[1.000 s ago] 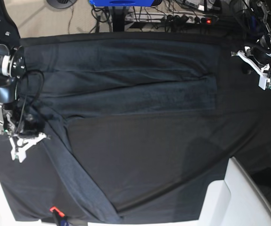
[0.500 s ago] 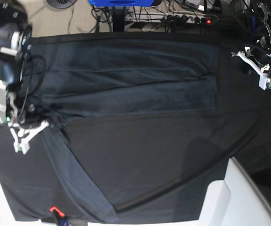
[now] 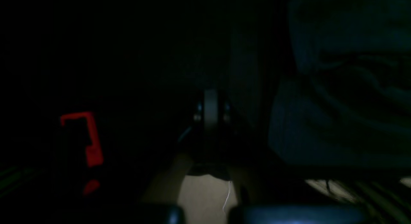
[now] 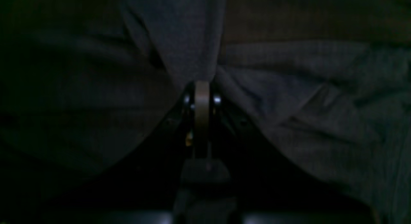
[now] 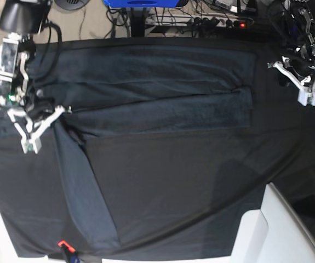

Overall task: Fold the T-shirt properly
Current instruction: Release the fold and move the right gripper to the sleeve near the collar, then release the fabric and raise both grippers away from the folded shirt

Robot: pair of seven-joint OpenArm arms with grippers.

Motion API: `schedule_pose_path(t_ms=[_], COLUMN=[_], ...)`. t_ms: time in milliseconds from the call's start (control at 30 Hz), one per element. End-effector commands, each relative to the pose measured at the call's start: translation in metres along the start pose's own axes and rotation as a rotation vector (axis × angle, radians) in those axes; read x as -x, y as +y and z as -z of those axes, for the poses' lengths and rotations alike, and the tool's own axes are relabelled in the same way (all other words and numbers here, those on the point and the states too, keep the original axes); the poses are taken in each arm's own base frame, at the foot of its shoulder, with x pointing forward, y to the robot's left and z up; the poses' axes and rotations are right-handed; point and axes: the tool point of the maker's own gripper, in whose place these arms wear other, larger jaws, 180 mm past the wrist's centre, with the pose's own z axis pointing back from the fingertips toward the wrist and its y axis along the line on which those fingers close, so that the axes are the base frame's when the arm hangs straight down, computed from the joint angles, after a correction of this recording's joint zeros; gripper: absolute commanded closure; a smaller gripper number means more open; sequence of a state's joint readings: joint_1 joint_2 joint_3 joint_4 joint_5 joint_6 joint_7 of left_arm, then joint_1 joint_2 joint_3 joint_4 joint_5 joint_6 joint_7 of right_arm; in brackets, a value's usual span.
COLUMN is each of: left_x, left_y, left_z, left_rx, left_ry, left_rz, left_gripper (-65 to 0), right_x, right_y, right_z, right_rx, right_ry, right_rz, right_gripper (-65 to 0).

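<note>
The dark grey T-shirt lies spread across the far half of the black tablecloth. One long sleeve runs from its left end down toward the near edge. At that left end my right gripper is shut on the shirt. In the right wrist view its fingers pinch a bunched fold of the grey knit T-shirt. My left gripper is shut and empty, off the shirt's right end. In the dim left wrist view its fingers press together on nothing.
A white panel cuts across the near right corner. A small red-tipped object sits at the near edge. Cables and a power strip lie on the floor beyond the table; a red clamp-like piece shows in the left wrist view.
My right gripper has moved toward the far side with the shirt cloth in it. The sleeve's lower end has swung left and straightened. The left gripper has barely moved.
</note>
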State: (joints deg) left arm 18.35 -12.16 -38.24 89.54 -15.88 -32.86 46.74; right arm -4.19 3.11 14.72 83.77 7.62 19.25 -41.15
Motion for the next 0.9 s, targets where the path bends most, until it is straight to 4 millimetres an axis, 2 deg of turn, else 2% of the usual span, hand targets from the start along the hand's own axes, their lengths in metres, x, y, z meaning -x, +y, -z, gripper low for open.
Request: schedule_pose_path(t_ms=[0,100,433,867], left_x=[-0.015,-0.015,-0.025,-0.024], left_y=[0.003,-0.006,-0.006,-0.005], left_z=[-0.003,0.0,0.002,0.002], left_rx=[0.0,0.02,0.019,0.016], left_ry=[-0.042,-0.035,-0.055,-0.052], left_rz=[0.023,0.04,0.043,0.045], left_gripper=[0.0,0.0,0.0,0.0], right_x=[-0.017,-0.006,0.033,0.063], right_y=[0.003,0.008,0.011,0.012], right_z=[-0.007,-0.019,-0.044,-0.053], right_rx=[-0.006,-0.004,0.011,0.014], right_ry=[-0.056,-0.041,0.002,0.056], right_rz=[-0.006,-0.015,-0.035,-0.038], right_gripper=[0.0,0.0,0.0,0.0])
